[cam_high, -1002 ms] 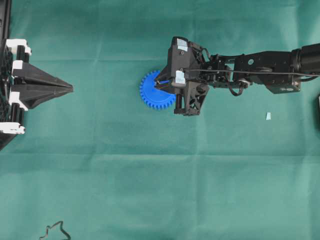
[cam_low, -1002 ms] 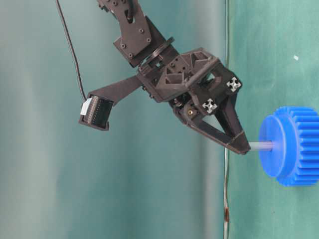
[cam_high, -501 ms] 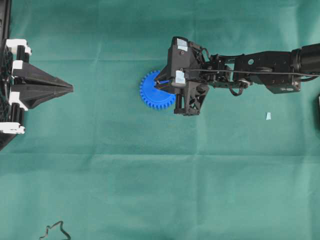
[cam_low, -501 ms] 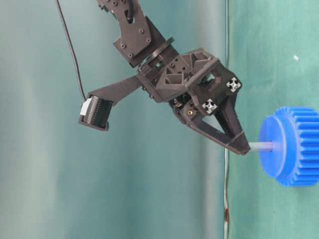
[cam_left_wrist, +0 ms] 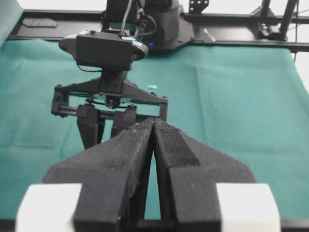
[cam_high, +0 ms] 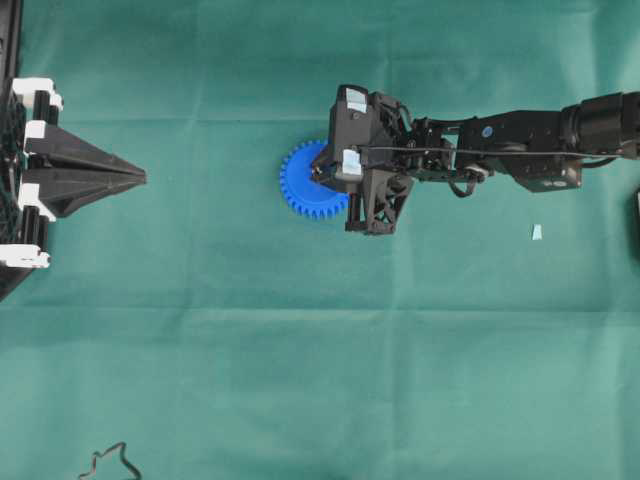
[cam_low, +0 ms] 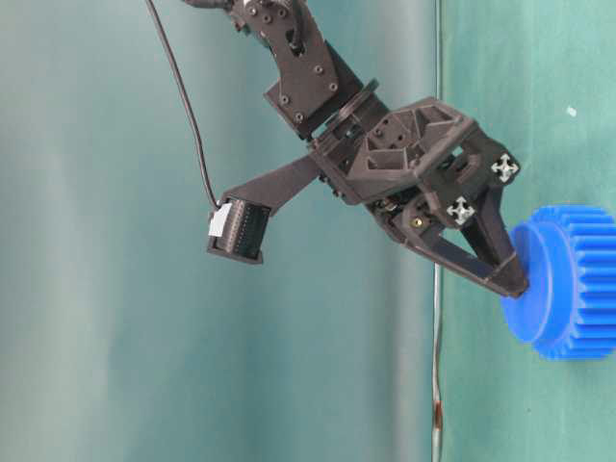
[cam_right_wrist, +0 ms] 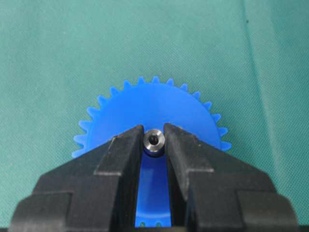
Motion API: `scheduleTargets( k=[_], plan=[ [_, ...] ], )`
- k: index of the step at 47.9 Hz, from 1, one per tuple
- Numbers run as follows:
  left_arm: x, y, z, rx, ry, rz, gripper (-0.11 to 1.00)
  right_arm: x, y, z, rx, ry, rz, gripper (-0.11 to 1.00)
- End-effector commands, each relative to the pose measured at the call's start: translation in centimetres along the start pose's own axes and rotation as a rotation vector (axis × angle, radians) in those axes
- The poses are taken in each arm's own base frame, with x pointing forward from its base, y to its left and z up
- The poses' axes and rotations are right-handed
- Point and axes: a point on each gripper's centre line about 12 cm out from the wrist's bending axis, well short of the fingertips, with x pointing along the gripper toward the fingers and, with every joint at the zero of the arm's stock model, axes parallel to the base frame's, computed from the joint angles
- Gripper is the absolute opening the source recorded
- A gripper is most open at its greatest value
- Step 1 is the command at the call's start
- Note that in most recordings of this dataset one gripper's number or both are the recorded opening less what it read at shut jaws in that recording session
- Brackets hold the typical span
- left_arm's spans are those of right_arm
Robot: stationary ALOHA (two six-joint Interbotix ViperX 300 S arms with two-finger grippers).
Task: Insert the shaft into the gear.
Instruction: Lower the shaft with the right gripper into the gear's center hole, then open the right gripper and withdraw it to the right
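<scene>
The blue toothed gear [cam_high: 298,186] lies flat on the green cloth [cam_high: 300,350]. My right gripper [cam_high: 324,171] stands over its hub, shut on the shaft [cam_right_wrist: 154,140], a small silvery pin seen end-on between the fingertips [cam_right_wrist: 126,140]. In the table-level view the right gripper [cam_low: 515,285] has its tips down against the raised hub of the gear [cam_low: 568,284], and the pin's length is hidden. In the right wrist view the gear [cam_right_wrist: 154,106] sits directly under the pin. My left gripper [cam_high: 140,178] rests shut at the left side, holding nothing; its fingertips [cam_left_wrist: 145,126] meet.
A small pale scrap [cam_high: 536,232] lies on the cloth right of the gear. A black wiry piece [cam_high: 110,460] lies at the near left corner. The right arm's wrist camera [cam_left_wrist: 106,48] faces the gear. A black frame [cam_high: 10,40] edges the left side.
My right gripper has come down with the shaft. The bare stretch of pin between fingertips and hub is gone, and the tips now meet the hub. The left arm has not moved.
</scene>
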Motion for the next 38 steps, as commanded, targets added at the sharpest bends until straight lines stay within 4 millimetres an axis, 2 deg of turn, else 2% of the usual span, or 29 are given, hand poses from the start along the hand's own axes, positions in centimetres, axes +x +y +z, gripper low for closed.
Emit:
scheduleTargets(
  k=[1,26,28,34,38],
  plan=[
    [0.3,0.0,0.9,0.003,-0.025,-0.002,0.00,-0.3,0.0,1.1,0.000,-0.037,0.001,0.17],
    [0.3,-0.1,0.9,0.003,-0.025,-0.004,0.00,-0.3,0.1,0.7,-0.001,-0.012,0.002,0.19],
    [0.3,-0.1,0.9,0.005,-0.025,-0.003,0.00,-0.3,0.1,0.7,0.002,-0.015,0.002,0.27],
    [0.3,-0.1,0.9,0.003,-0.023,-0.004,0.00,-0.7,0.1,1.3,0.006,-0.031,0.002,0.68],
    [0.3,0.0,0.9,0.003,-0.025,-0.002,0.00,-1.4,0.1,2.0,0.004,-0.052,0.004,0.87]
  ],
)
